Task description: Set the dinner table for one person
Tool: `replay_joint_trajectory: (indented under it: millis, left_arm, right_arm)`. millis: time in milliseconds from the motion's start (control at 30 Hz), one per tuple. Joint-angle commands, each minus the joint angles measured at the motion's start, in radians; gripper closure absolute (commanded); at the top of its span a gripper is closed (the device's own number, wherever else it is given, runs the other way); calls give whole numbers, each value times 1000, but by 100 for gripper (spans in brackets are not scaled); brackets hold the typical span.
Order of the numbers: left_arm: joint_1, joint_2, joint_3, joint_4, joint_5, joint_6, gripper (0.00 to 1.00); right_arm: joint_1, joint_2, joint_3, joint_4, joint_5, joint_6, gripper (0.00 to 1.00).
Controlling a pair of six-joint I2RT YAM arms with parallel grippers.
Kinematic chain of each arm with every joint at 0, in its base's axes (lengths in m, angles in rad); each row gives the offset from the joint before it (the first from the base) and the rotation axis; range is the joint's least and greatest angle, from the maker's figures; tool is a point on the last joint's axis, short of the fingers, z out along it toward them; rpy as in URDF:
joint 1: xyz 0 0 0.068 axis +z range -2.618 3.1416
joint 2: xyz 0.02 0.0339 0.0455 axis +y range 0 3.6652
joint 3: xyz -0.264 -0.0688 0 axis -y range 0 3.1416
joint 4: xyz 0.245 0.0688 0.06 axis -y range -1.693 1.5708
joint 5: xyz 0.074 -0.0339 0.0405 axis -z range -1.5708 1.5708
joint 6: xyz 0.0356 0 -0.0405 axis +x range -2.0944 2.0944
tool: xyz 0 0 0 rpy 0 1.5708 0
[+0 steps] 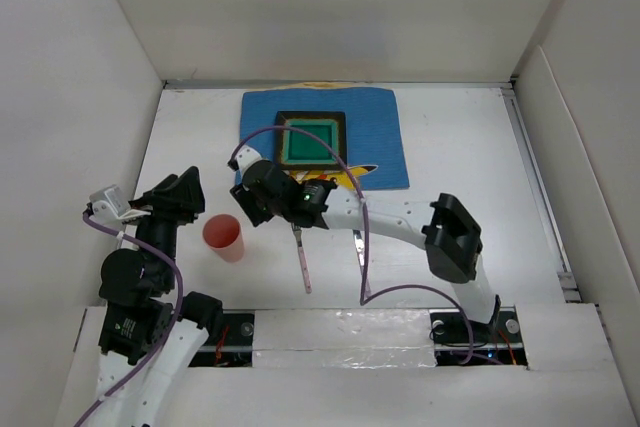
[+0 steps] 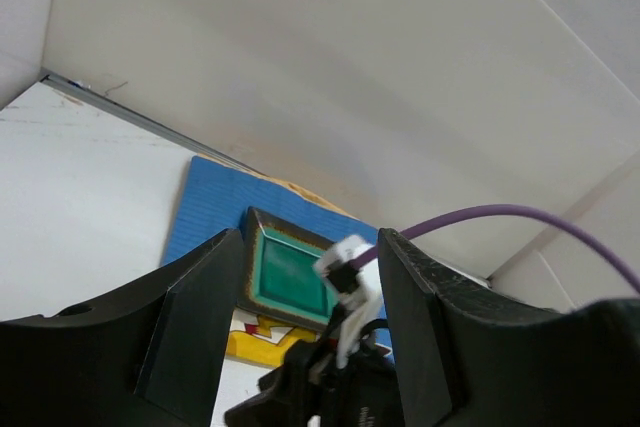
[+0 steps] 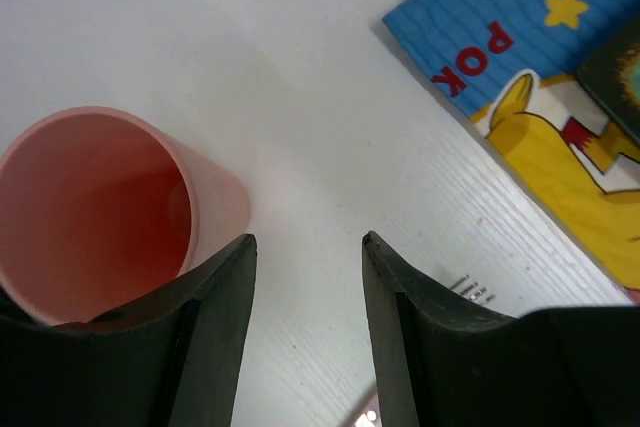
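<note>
The white dinner table [image 1: 460, 147] carries a blue cartoon placemat [image 1: 380, 137] at the back, with a green square plate [image 1: 311, 140] on it. A pink cup [image 1: 223, 237] stands upright at the front left. My right gripper [image 1: 246, 209] is open and empty, low over the table just right of the cup; in the right wrist view the gripper [image 3: 305, 239] has bare table between its fingers and the cup [image 3: 90, 212] to its left. My left gripper [image 1: 188, 187] is open and empty, raised left of the cup; in the left wrist view it [image 2: 310, 237] faces the plate [image 2: 290, 277].
Two thin utensils lie on the table in front of the placemat, one [image 1: 301, 262] under the right wrist and one [image 1: 358, 247] further right. The right arm's purple cable loops over the plate. White walls enclose the table on three sides.
</note>
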Motion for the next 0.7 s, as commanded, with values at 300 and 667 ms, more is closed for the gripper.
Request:
replay_joint_trajectory:
  millis: [300, 667]
  left_arm:
    - [-4, -19, 15, 6, -69, -18, 47]
    - [-4, -40, 12, 10, -72, -21, 47]
  right_arm:
    - [38, -59, -21, 115, -97, 40, 48]
    - [38, 53, 48, 164, -91, 95, 100]
